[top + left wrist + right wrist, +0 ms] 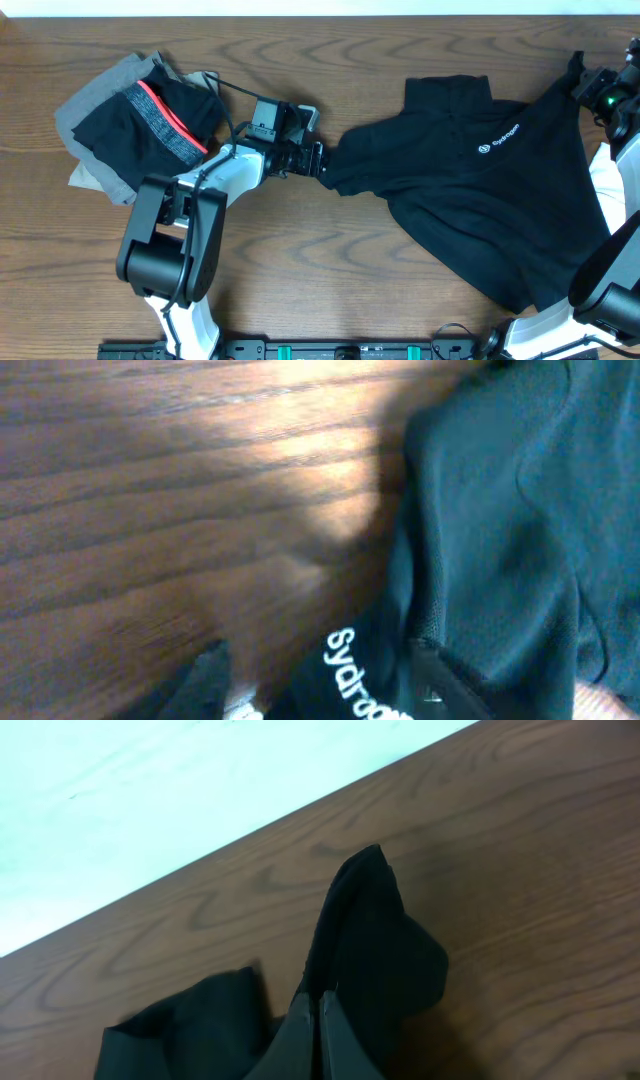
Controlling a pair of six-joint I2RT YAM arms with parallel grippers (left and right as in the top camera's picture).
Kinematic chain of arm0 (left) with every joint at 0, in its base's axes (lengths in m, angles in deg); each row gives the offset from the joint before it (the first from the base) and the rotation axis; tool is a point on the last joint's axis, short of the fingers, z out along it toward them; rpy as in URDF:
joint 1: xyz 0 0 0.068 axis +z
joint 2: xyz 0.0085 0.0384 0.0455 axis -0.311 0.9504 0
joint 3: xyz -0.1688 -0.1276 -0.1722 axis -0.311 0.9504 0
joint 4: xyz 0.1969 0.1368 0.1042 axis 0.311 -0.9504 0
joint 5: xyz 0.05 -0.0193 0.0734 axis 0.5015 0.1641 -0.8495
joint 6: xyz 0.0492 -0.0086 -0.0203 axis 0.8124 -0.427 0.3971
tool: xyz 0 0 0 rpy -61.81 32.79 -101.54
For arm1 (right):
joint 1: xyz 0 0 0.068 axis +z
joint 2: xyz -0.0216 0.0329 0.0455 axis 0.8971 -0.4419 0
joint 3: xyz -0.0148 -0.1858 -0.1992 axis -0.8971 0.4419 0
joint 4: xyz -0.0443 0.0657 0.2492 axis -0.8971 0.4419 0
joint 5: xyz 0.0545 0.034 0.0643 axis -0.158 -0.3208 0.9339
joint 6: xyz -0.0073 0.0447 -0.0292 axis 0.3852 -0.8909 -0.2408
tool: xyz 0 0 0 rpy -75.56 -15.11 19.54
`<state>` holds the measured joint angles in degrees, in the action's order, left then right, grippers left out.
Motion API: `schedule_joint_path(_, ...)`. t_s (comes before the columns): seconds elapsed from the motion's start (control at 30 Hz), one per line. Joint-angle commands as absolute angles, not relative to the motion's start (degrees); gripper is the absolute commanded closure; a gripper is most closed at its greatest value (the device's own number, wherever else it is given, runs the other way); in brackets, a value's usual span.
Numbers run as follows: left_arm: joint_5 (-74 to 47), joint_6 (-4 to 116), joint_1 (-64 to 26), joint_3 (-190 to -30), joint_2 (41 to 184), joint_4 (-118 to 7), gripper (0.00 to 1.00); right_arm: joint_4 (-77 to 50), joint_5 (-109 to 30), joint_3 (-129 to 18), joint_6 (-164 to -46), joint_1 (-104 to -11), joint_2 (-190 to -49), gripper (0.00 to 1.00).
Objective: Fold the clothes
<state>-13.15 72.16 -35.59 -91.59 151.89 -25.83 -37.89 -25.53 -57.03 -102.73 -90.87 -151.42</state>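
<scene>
Table [300,280]: we see dark wood grain running the full width. It carries everything else.

Black T-shirt [480,200]: it lies crumpled over the right half of the table, not yet folded. Its left edge is drawn to a point toward the centre, and its far right corner is lifted off the wood.

Pile of clothes [100,150]: it is bunched at the far left, well apart from the T-shirt. A red-banded black piece [165,125] sits on top of a grey piece [85,110], and a pale scrap pokes out at the pile's near edge.

Left arm [190,220]: it reaches from the near edge across the middle toward the shirt.

Left gripper [318,160]: it sits at the shirt's pointed left edge. In its wrist view we find black cloth lying between the dark fingers [445,685]. We cannot tell whether they will clamp the cloth; for now they merely straddle it.

Right gripper [320,1035]: its fingers are pressed together, pinching a fold of the T-shirt that stands up in a peak above them. From overhead we place it at the shirt's raised far right corner [583,80].

White logo [498,138]: small lettering printed on the shirt's upper middle. It also shows in the left wrist view [350,680], just beside the fingers.
</scene>
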Motion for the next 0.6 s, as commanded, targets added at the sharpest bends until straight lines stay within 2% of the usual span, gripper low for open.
schedule_joint_path(0.0, -13.1, 69.4, -35.9, -92.3, 152.3, -25.6, 0.86, -37.8, -24.0, -57.5, -101.9, -90.7, -151.3, 0.99)
schedule_joint_path(0.03, -13.1, 68.0, -35.9, -92.3, 152.1, -25.8, 0.94, -37.8, -24.0, -57.5, -101.9, -90.7, -151.3, 0.99)
schedule_joint_path(0.23, -15.4, 60.9, -31.3, -93.2, 145.3, -36.9, 0.94, -37.5, -24.8, -57.5, -101.9, -90.7, -151.3, 0.99)
schedule_joint_path(0.57, -26.7, 60.6, -19.5, -93.2, 127.9, -61.3, 0.94, -42.6, -24.3, -57.5, -103.1, -88.7, -152.0, 0.99)
